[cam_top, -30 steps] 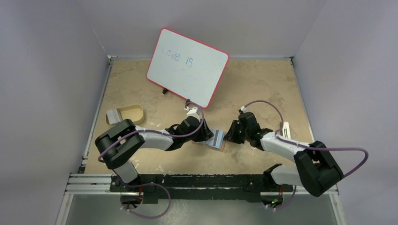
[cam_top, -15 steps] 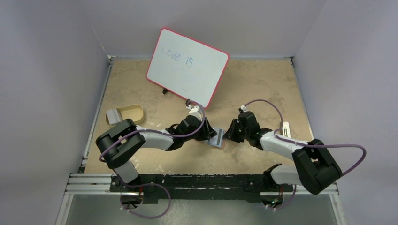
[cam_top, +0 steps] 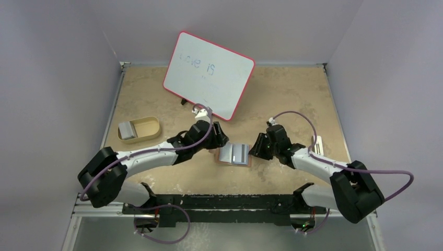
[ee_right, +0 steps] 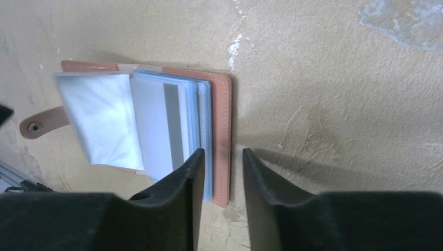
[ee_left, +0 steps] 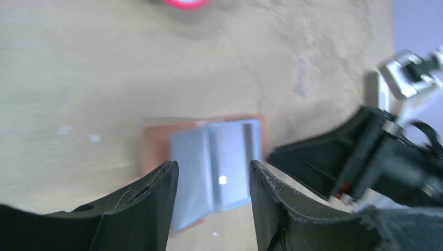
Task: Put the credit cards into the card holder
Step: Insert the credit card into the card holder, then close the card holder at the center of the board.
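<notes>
The card holder [cam_top: 234, 155] lies opened flat on the table, brown outside with pale bluish sleeves showing. In the right wrist view a credit card [ee_right: 163, 125] with a grey stripe sits in one sleeve of the card holder [ee_right: 222, 130], and the tab strap points left. My right gripper [ee_right: 221, 152] is open, its tips either side of the holder's brown right edge without pinching it. My left gripper [ee_left: 211, 164] is open and empty, above the blurred holder [ee_left: 209, 157]. From above, the left gripper [cam_top: 218, 142] is just left of it and the right gripper [cam_top: 255, 150] at its right edge. Another grey card [cam_top: 127, 129] rests in the tan tray.
The tan oval tray [cam_top: 149, 128] stands at the left. A red-rimmed whiteboard [cam_top: 209, 73] is propped at the back centre. A small pale object [cam_top: 317, 145] lies by the right arm's forearm. Walls close in both sides.
My left gripper opened wider and drew back to the left off the card holder, which now lies flat and open. The right gripper also opened a little at the holder's right edge.
</notes>
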Available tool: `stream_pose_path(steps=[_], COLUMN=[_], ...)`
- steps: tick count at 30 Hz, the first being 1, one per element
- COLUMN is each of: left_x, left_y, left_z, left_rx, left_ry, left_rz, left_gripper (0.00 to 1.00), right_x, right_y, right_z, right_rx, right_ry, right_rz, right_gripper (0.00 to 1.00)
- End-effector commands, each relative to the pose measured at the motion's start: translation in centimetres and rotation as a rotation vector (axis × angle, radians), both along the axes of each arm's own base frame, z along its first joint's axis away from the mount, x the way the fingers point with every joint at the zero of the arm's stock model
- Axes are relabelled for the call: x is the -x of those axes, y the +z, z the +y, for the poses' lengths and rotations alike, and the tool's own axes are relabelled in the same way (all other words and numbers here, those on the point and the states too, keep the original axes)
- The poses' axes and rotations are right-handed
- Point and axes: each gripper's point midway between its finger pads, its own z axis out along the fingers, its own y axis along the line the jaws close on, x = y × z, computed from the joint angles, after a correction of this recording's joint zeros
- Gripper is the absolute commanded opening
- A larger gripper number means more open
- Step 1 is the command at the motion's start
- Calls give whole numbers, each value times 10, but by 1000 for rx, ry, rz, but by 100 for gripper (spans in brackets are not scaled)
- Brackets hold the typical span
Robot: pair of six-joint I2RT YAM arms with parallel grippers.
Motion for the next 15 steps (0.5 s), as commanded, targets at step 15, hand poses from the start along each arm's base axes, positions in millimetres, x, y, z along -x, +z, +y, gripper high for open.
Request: stream_pose_path(steps=[15], left_x=[-8], left_y=[-38], left_z=[53], left_rx=[-92], left_ry=[44], left_rz=[70], left_gripper=[57], right_x=[-2], right_y=[7], right_z=[28], right_rx=[-165], right_ry=[41], right_rz=[-9], right_gripper=[65])
